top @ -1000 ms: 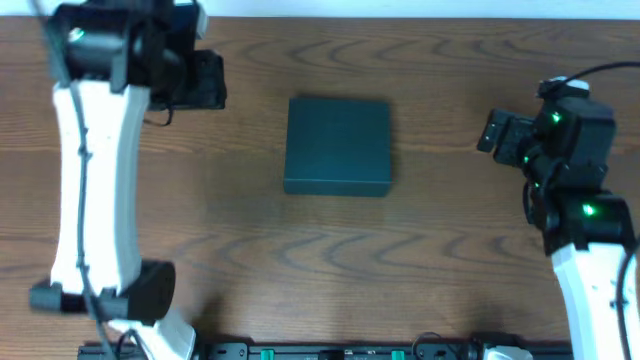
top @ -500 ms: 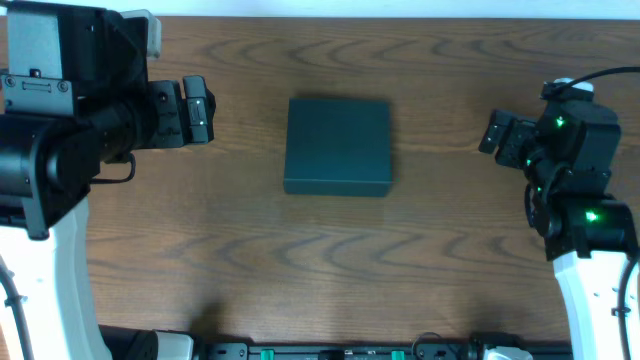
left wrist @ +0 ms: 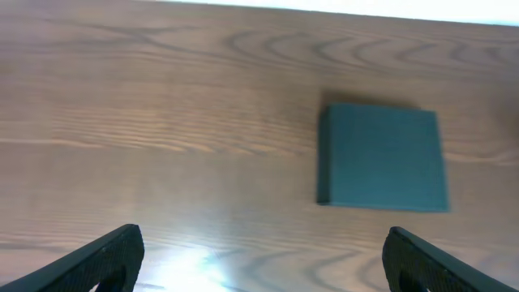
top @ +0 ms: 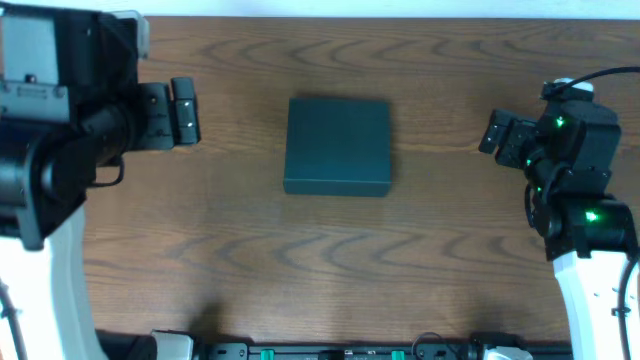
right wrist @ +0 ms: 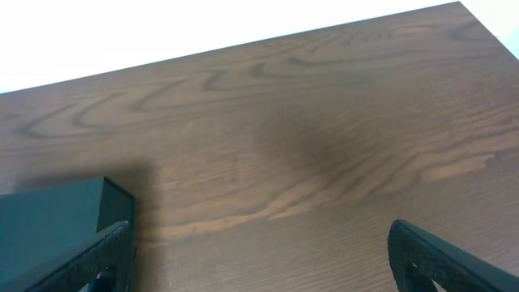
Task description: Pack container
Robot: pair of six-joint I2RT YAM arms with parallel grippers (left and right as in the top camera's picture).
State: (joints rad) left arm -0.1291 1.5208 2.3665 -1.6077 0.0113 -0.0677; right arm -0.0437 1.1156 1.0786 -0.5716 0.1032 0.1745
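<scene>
**Brown wood-grain desk (top: 300,260): box closed, both jaws empty**

Left jaws stand wide apart and hold nothing. Right jaws likewise stand wide and empty. Both are well apart from the dark teal-green rectangular cardboard box (top: 337,145), which lies flat at mid-desk between the two arms with its lid down. Its footprint is near square. The slightly longer axis appears to run left to right, with one side wall facing the robot's base. Hinge side cannot be determined. Judged light, fairly stiff, matte and not slippery, though thin walls may dent. Best hold is the free lid edge, or else opposite side walls.
</scene>
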